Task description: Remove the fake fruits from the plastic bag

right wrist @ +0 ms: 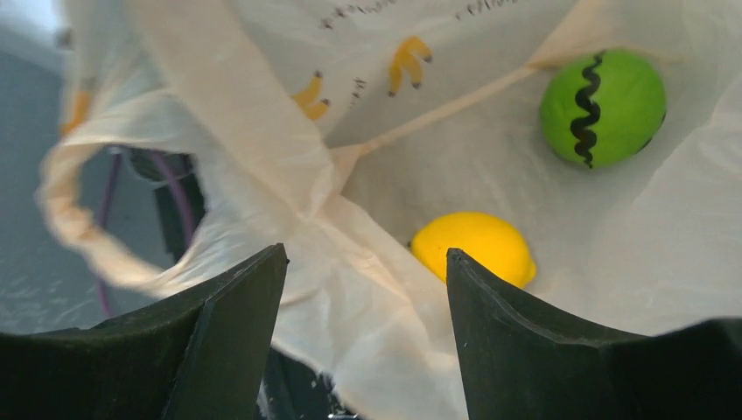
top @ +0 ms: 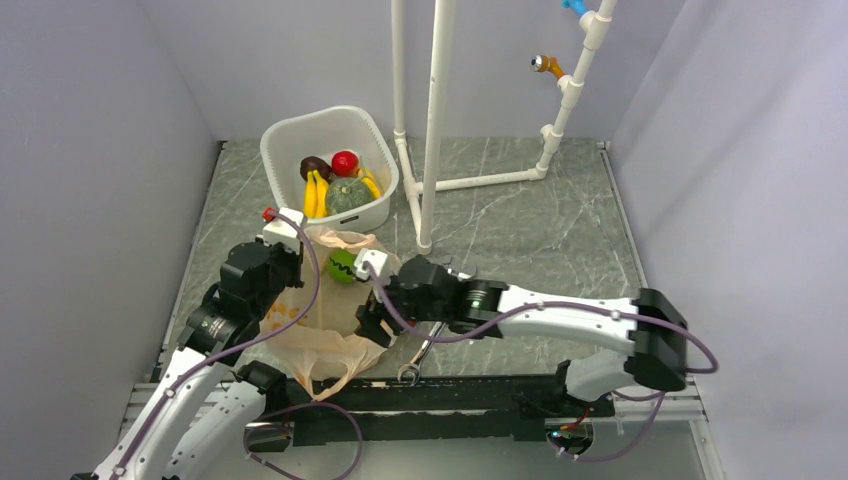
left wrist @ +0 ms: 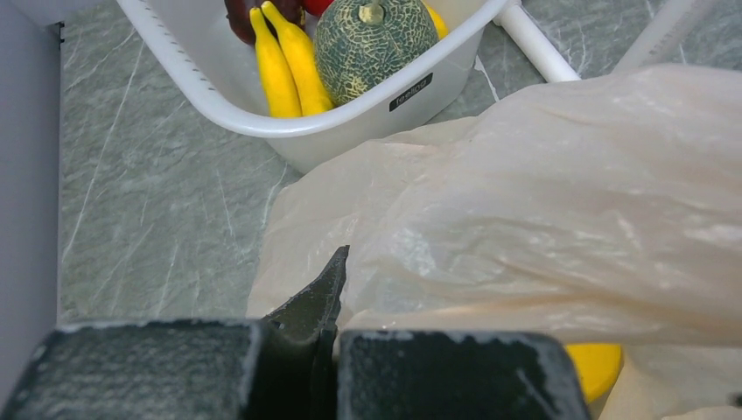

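The plastic bag (top: 320, 325), beige with small printed bananas, lies crumpled between my two arms. In it sit a green dark-striped ball (right wrist: 602, 107) and a yellow ball (right wrist: 472, 247); the green ball (top: 342, 265) also shows at the bag's mouth from above. My left gripper (left wrist: 337, 271) is shut, pinching the bag's film (left wrist: 542, 201) at its far left edge. My right gripper (right wrist: 366, 254) stands open at the mouth, a fold of the bag's rim lying between its fingers. The banana bunch (top: 315, 195) and the dark-green squash (top: 347, 195) lie in the white tub (top: 278, 135).
The tub, just behind the bag, also holds a red ball (top: 345, 162) and a maroon fruit (top: 314, 166). A white pipe frame (top: 430, 120) stands right of the tub. A wrench (top: 418, 360) lies near the table's front edge. Grey walls close in both sides.
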### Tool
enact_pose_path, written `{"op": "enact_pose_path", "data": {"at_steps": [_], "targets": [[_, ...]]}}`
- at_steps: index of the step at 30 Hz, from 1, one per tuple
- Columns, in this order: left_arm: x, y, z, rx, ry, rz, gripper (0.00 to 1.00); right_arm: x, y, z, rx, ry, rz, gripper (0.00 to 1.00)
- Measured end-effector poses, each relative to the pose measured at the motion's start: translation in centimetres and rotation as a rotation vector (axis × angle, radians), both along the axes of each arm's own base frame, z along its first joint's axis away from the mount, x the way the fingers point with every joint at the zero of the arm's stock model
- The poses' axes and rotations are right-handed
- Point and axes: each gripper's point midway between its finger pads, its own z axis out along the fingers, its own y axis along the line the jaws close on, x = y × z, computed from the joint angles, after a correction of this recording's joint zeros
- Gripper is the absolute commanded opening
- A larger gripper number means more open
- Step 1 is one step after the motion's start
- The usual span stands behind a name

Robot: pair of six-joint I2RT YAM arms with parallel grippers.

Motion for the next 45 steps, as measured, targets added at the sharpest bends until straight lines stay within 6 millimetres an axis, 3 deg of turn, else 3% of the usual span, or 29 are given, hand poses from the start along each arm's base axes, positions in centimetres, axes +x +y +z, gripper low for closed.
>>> {"op": "enact_pose_path", "data": {"at_steps": [4, 7, 15, 19, 22, 29, 32, 37, 43, 45], "targets": [[0.0, -0.1, -0.2, 0.009, 0.005, -0.009, 0.00, 2.1, 1.6, -3.5, -0.100, 0.010, -0.087, 0.70], [0.1, -0.4, -0.6, 0.016, 0.020, -0.017, 0.00, 4.2, 2.2, -5.0, -0.145, -0.011, -0.186, 0.71], [0.6, -0.4, -1.9, 0.044, 0.068, -0.006, 0.00, 8.9, 4.3, -8.0, -0.149, -0.109, -0.385, 0.89], [0.5, -0.2, -1.6, 0.042, 0.057, 0.001, 0.00, 10.5, 5.5, -9.0, -0.129, -0.158, -0.433, 0.92], [0.5, -0.2, -1.4, 0.040, 0.051, 0.002, 0.00, 11.4, 6.3, -9.1, -0.099, -0.199, -0.451, 0.99], [0.4, -0.2, -1.1, 0.034, 0.037, 0.002, 0.00, 13.9, 8.8, -9.9, -0.052, -0.266, -0.476, 0.99], [0.4, -0.2, -1.1, 0.034, 0.037, 0.002, 0.00, 15.5, 9.0, -10.9, -0.062, -0.270, -0.503, 0.99], [0.4, -0.2, -1.1, 0.034, 0.037, 0.002, 0.00, 18.3, 8.4, -12.8, -0.098, -0.283, -0.550, 0.94], [0.4, 0.0, -1.1, 0.036, 0.036, 0.008, 0.00, 20.1, 8.2, -14.1, -0.126, -0.290, -0.571, 0.75], [0.4, 0.0, -1.1, 0.037, 0.035, 0.010, 0.00, 20.1, 8.2, -14.1, -0.127, -0.295, -0.566, 0.64]]}}
